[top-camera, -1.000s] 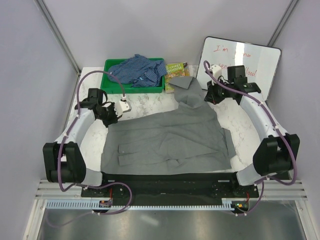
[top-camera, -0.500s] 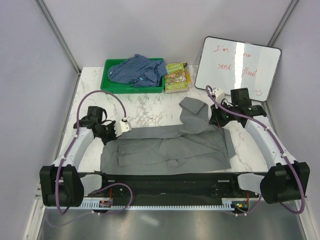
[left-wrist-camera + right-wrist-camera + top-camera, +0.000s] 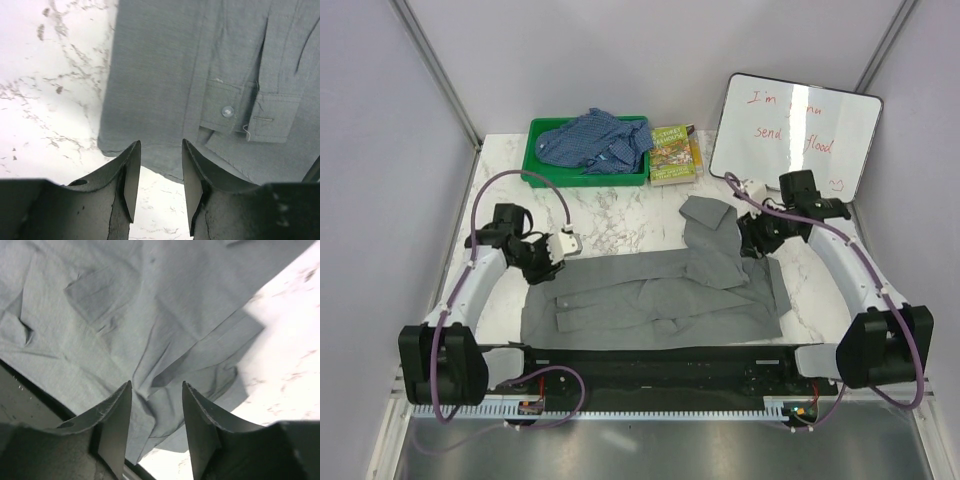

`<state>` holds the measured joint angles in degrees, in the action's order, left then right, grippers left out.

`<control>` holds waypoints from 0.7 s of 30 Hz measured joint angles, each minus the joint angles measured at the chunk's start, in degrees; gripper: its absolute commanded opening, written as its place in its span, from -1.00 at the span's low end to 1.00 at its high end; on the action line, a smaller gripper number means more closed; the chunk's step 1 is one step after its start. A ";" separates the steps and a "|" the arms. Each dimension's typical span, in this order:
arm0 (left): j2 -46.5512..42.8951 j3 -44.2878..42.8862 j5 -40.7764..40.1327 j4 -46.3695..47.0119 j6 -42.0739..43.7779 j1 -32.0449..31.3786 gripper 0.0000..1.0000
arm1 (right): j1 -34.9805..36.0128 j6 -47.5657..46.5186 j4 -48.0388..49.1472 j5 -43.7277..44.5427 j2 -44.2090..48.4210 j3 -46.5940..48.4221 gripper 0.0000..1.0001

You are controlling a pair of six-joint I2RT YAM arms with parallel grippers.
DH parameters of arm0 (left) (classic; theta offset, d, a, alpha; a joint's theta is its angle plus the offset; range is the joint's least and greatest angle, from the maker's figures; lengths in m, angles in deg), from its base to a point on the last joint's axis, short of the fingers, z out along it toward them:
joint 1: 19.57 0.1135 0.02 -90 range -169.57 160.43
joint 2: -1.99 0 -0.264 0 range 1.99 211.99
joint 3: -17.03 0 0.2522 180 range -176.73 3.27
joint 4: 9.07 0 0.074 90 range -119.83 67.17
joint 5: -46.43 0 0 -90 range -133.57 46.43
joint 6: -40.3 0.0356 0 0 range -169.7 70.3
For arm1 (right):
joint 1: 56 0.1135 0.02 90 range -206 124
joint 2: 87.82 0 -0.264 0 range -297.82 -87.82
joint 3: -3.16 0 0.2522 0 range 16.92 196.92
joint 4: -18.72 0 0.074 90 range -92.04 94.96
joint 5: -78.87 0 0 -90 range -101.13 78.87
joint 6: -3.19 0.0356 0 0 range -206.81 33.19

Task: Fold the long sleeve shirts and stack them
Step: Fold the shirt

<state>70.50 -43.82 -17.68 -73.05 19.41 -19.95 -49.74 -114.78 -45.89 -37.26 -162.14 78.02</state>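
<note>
grey shirt: half folded along the near edge of the table, flap poking far-right.
blue shirt: heaped in the green tray, far edge.
my left gripper: parted, empty, at the hem.
my right gripper: parted, empty, over rumples.
advice, i reckon: tuck flap in, edges flush.

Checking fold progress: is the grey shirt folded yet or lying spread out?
Partly folded: the grey shirt lies in overlapping layers, a buttoned cuff resting on its body, while one part sticks out toward the book.
</note>
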 measured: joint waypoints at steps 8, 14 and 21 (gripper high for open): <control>10.34 -4.17 -0.15 2.34 -8.52 -0.39 -0.11 | -0.85 1.14 3.41 1.27 -14.10 4.11 -0.17; 19.23 -4.17 -4.37 7.56 -15.32 -3.72 -0.19 | -0.85 2.08 6.93 3.34 -26.10 4.04 -0.19; 28.55 -10.40 -9.86 11.80 -22.69 -6.88 -0.28 | -0.87 2.58 7.82 5.25 -32.61 8.83 -0.22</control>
<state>99.05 -54.23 -27.54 -61.25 -3.28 -26.84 -50.61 -112.20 -38.07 -32.01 -194.75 86.85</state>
